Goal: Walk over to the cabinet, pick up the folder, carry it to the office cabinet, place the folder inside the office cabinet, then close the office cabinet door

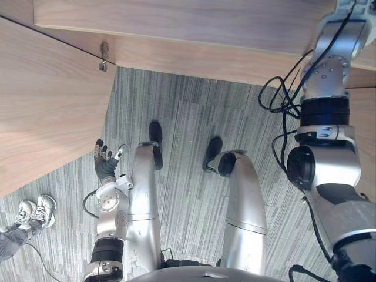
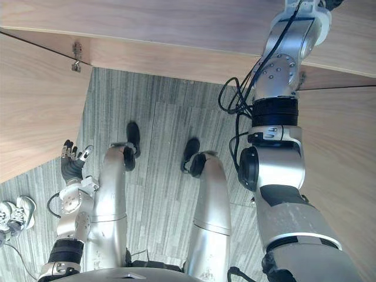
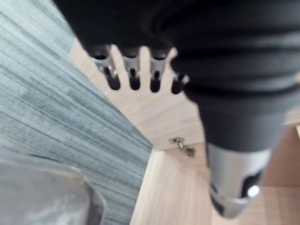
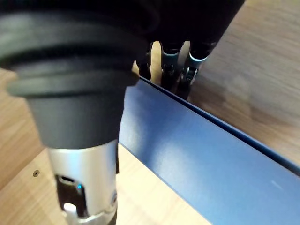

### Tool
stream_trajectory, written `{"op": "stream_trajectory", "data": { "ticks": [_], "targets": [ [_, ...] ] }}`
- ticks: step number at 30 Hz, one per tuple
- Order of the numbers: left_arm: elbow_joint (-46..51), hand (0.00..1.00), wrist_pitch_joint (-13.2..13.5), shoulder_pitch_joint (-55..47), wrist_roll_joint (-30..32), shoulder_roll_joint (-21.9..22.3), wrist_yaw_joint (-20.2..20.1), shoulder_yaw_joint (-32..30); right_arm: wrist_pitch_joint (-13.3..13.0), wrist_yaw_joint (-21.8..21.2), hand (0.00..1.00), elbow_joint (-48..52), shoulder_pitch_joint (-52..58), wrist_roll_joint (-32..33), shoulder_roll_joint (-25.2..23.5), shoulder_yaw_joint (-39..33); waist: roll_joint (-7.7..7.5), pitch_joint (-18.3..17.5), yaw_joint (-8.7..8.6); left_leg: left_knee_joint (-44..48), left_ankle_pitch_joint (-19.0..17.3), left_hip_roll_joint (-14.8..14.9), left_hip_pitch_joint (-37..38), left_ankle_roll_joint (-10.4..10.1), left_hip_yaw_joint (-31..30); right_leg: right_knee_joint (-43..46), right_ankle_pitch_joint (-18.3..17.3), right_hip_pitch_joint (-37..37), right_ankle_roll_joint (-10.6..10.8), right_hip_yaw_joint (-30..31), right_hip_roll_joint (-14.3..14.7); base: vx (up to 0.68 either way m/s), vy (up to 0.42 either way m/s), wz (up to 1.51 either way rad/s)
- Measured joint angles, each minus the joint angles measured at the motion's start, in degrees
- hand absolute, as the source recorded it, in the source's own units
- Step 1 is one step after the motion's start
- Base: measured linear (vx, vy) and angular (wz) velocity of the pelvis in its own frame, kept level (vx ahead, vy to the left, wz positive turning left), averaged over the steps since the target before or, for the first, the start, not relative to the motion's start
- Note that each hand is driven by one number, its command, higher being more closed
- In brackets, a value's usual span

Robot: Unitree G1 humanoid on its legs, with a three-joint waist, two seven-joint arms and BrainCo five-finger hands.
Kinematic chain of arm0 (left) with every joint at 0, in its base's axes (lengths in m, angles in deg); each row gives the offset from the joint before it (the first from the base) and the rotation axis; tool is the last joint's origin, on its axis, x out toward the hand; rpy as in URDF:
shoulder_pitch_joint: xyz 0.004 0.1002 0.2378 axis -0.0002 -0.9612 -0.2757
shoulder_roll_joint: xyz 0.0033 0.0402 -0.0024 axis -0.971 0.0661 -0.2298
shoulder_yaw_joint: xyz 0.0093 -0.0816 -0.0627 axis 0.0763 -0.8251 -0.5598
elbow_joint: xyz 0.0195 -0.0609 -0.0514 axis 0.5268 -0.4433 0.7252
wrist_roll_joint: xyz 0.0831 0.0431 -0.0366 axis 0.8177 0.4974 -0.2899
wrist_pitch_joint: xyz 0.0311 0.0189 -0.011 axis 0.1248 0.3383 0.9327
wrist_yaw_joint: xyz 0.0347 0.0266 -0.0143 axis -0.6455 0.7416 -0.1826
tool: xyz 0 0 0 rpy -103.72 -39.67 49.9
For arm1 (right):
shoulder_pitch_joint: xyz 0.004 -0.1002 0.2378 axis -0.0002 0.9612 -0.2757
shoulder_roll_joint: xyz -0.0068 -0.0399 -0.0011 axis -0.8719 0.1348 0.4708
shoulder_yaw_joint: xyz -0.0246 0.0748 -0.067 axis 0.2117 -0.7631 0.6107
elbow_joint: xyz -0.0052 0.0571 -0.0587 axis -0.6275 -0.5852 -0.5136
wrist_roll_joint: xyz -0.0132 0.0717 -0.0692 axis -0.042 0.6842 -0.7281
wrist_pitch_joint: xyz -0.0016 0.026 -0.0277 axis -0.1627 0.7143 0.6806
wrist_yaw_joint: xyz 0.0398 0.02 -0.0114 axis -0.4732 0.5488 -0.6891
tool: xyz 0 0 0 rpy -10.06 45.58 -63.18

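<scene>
Blue folder (image 4: 197, 154) at the far cabinet (image 1: 176, 23)
The right hand (image 4: 171, 63) is open at its edge; the left hand (image 1: 104, 160) hangs spare, fingers loose.

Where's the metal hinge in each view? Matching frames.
Left eye: metal hinge upper left, on the wood door edge.
Right eye: hinge upper left, same edge.
Left wrist: hinge past the left hand, on wood.
Right wrist: blue folder instead.
Shared landmark: grey carpet beside it.

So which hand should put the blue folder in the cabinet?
Right. Its right hand is open at the flat blue folder up by the light wooden cabinet, while the left hand hangs open, low over the grey carpet floor.
</scene>
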Motion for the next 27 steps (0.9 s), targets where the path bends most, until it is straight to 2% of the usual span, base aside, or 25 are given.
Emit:
{"op": "stream_trajectory", "data": {
  "ticks": [2, 11, 17, 22, 25, 27],
  "targets": [
    [-0.11, 0.0, -0.01, -0.06, 0.0, -0.51, 0.0, -0.13, 1.17, -1.52, 0.0, 2.39, 3.9, -1.4, 0.23, 0.89, -1.1, -0.34, -0.37, -0.64, 0.03, 0.25, 0.27, 0.04, 0.03, -0.9, 0.35, 0.31, 0.05, -0.06, 0.35, 0.01, 0.032, -0.06],
    [-0.02, 0.0, -0.02, -1.46, 0.06, -2.49, -0.37, -0.69, 5.2, -5.37, 0.0, 6.24, 12.07, -7.6, 8.02, 5.18, -1.91, -0.17, -1.28, -1.99, 0.08, 1.19, 1.88, 0.19, 0.78, -4.03, 1.8, 2.24, 0.43, 0.08, 1.18, 0.01, 0.033, -0.08],
    [0.03, 0.0, 0.03, -3.67, 0.23, -2.81, -1.46, -1.17, 7.19, -7.67, 0.0, 8.84, 14.41, -18.35, 17.48, 10.61, -2.46, 0.11, -2.21, -3.37, 0.25, 1.56, 3.38, 0.44, 1.61, -6.03, 2.66, 3.65, 0.74, 0.34, 1.37, 0.02, 0.039, -0.05],
    [0.0, 0.0, 0.03, -4.22, 1.36, -3.87, -2.2, -3.17, 9.75, -8.31, 0.0, 10.72, 14.43, -32.61, 26.03, 14.46, -3.08, 0.42, -2.42, -4.36, 0.4, 1.69, 3.76, 0.65, 1.98, -7.15, 3.1, 3.9, 0.78, 0.4, 1.48, 0.02, 0.033, -0.02],
    [-0.02, 0.0, -0.03, -4.72, 2.4, -3.87, -2.57, -3.4, 12.07, -10.25, 0.0, 10.58, 14.43, -40.19, 28.76, 15.9, -3.17, 0.47, -2.41, -4.74, 0.5, 1.69, 3.9, 0.78, 2.08, -7.73, 3.24, 4.12, 0.81, 0.32, 1.49, 0.01, 0.011, 0.0],
    [-0.02, 0.0, -0.08, -4.92, 2.4, -3.87, -2.62, -3.43, 12.64, -10.53, 0.0, 10.49, 14.43, -42.43, 28.99, 16.48, -3.18, 0.47, -2.42, -4.87, 0.5, 1.7, 4.11, 0.78, 2.11, -7.98, 3.28, 4.46, 0.82, 0.26, 1.49, 0.02, 0.014, 0.0]
  ]
}}
